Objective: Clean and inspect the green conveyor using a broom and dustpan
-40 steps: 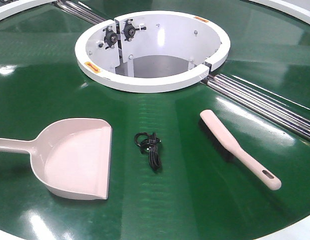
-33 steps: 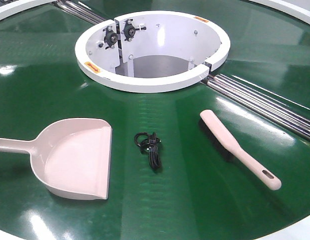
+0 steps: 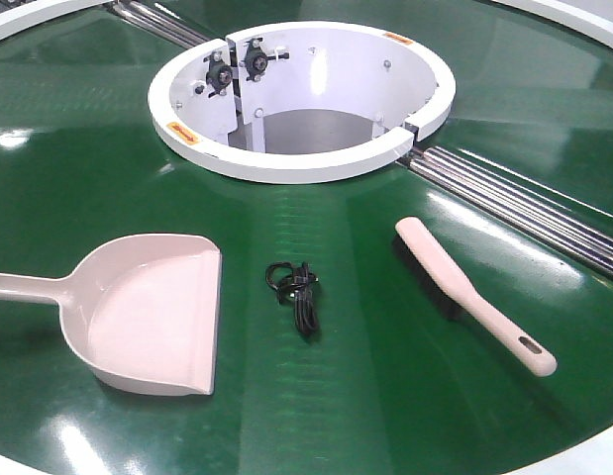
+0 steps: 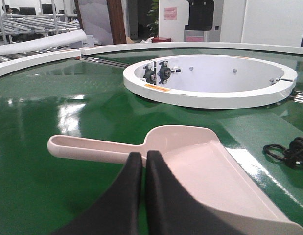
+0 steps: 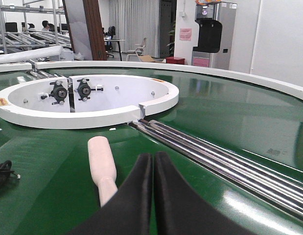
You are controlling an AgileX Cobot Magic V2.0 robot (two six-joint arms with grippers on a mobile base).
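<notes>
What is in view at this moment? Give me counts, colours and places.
conveyor: one, dark green belt with white rim, fills the front view
hub: one, white ring, centre back of the belt
rollers: one set, steel, running from the hub to the right
dustpan: one, pale pink, front left on the belt, handle pointing left
broom: one, pale pink with dark bristles, front right on the belt
cable: one, black, coiled, between dustpan and broom
left gripper: one, black, shut and empty, close to the dustpan
right gripper: one, black, shut and empty, close to the broom
</notes>
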